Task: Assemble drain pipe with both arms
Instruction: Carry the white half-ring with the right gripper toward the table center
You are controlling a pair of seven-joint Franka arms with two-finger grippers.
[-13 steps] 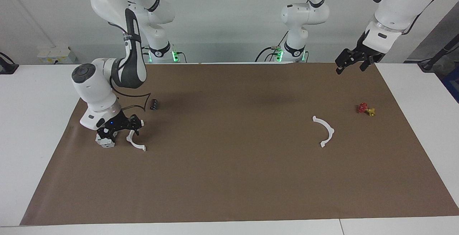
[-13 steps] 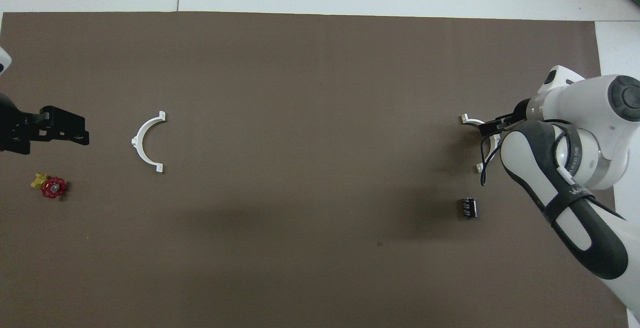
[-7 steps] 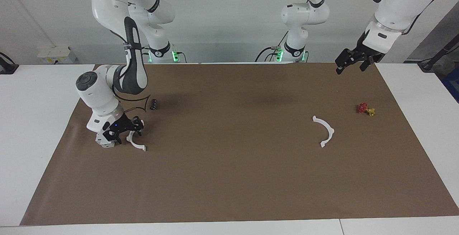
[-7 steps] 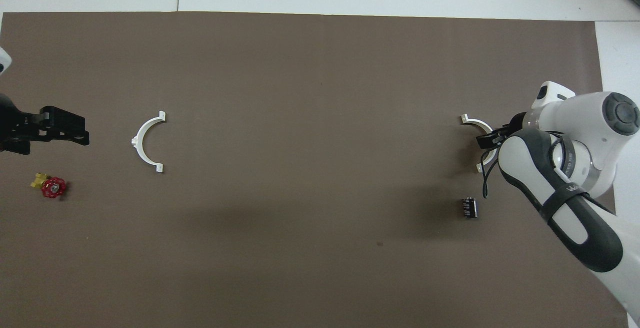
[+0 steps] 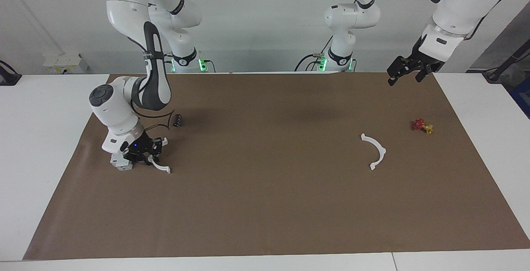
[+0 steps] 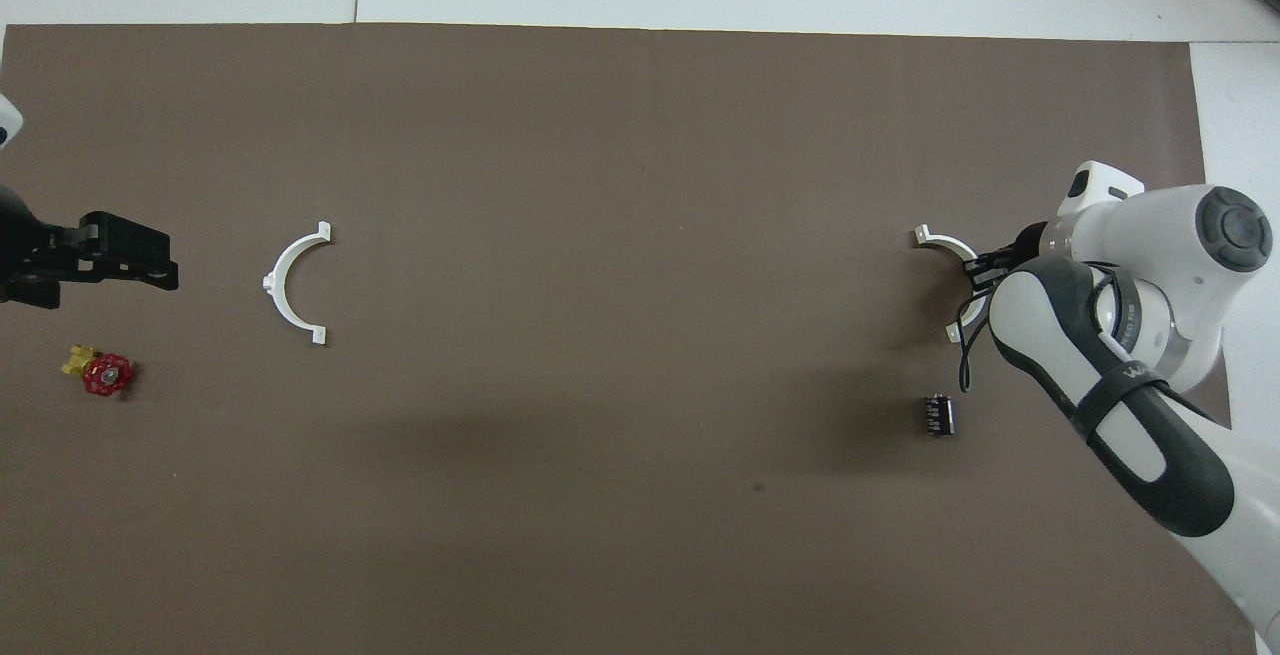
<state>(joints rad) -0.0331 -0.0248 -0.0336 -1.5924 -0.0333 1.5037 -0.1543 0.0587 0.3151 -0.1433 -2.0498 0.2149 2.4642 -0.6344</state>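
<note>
Change since earlier frame: right gripper [image 5: 150, 154] has drawn its fingers together on the half-ring under it; that half-ring [image 5: 159, 166] has shifted slightly on the mat.
Right gripper: low at the right arm's end of the table, clamped on the middle of that white half-ring, as best the facing view shows.
Left gripper [image 5: 405, 71]: fingers apart, holding nothing, waiting in the air over the mat's edge at the left arm's end.
Second half-ring [image 5: 374, 151]: flat on the brown mat [image 5: 269, 188], toward the left arm's end, well apart from the first.
Facing view only: grey boxy block [image 5: 120, 163] just beside the right gripper; the overhead view hides it under the arm.
Overhead view: only the end tabs and part of the arc of the gripped half-ring [image 6: 940, 241] show; the right arm covers the rest.
Other items: red-and-yellow valve piece [image 5: 422, 126] near the second half-ring; small black part [image 5: 177, 120] nearer the robots than the right gripper.
</note>
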